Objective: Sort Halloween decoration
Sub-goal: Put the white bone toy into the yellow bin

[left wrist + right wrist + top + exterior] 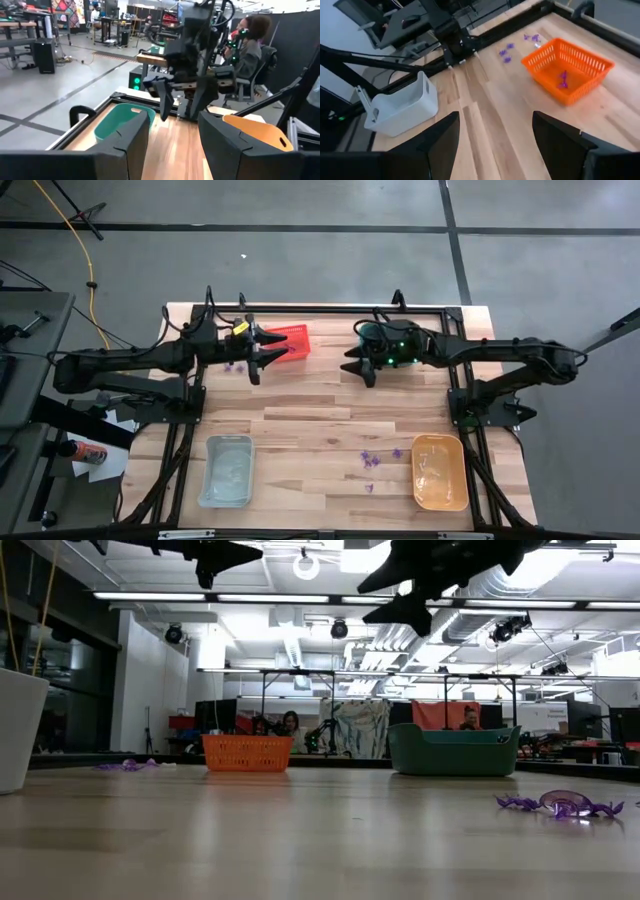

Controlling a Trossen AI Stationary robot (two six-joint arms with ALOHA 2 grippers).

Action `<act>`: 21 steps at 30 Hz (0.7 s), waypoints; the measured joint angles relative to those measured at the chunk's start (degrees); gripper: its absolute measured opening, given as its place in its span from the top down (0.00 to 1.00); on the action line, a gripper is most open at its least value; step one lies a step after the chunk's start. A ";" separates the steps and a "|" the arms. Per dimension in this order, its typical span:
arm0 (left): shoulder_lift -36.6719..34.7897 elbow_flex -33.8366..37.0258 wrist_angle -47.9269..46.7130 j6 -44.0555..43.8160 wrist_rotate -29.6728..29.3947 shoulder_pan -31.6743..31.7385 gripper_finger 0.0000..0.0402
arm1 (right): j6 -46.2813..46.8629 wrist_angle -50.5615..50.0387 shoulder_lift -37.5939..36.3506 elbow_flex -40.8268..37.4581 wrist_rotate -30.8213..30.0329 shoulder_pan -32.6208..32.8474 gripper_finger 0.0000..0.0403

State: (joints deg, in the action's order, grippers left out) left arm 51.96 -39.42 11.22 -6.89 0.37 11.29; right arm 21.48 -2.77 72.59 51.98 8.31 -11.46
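Our left hand (pixel 262 355) hangs above the far left part of the tabletop (pixel 320 415), its fingers spread apart and holding nothing, just beside the red basket (pixel 290 340). In the right wrist view we see a purple trinket (pixel 562 80) lying inside that basket, and a few more purple trinkets (pixel 507 52) loose on the wood just beyond it. From overhead, those loose ones (pixel 232 366) lie right beneath the left hand.

Nearer the front edge on the left stands the clear bin (pixel 227 470); we cannot tell whether anything lies in it.

Moving toward the middle and right, another small group of purple trinkets (pixel 370 460) lies scattered on the bare wood near the front, between the clear bin and the orange bin (pixel 440 471), closer to the orange one. In the low view one spiky purple trinket (pixel 562 804) rests flat on the tabletop.

Near the middle, toward the back, our right hand (pixel 360 365) hovers with its fingers wide apart and holding nothing, just beside the green bin (pixel 385 340), well apart from the front trinkets.
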 joint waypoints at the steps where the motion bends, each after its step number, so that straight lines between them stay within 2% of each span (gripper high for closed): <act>1: 0.00 0.00 -0.06 0.01 -0.02 0.07 0.61 | -1.02 0.87 -0.07 0.02 -0.57 0.00 0.39; 8: 0.00 0.00 -1.87 0.08 -0.01 0.07 0.61 | -7.47 4.72 -0.10 0.18 -1.90 0.00 0.39; 15: -0.01 0.00 -3.86 -0.85 -0.56 0.06 0.61 | -5.69 5.58 -0.10 0.18 -3.81 -0.02 0.39; 17: 0.22 -0.88 -8.90 -4.65 -7.03 0.29 0.61 | -5.04 5.60 -0.10 0.18 -6.60 -0.01 0.39; 19: 2.07 -4.29 -19.49 -8.82 -14.69 2.40 0.61 | -5.01 5.69 -0.10 0.18 -9.04 -0.15 0.39; 21: 4.62 -8.69 -31.49 -9.35 -18.29 6.72 0.61 | -5.01 5.76 -0.10 0.18 -10.79 -0.17 0.39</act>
State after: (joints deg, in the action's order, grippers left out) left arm 56.59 -48.11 -20.27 -16.24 -17.92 18.00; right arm 16.47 3.00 72.49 52.16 -2.48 -11.64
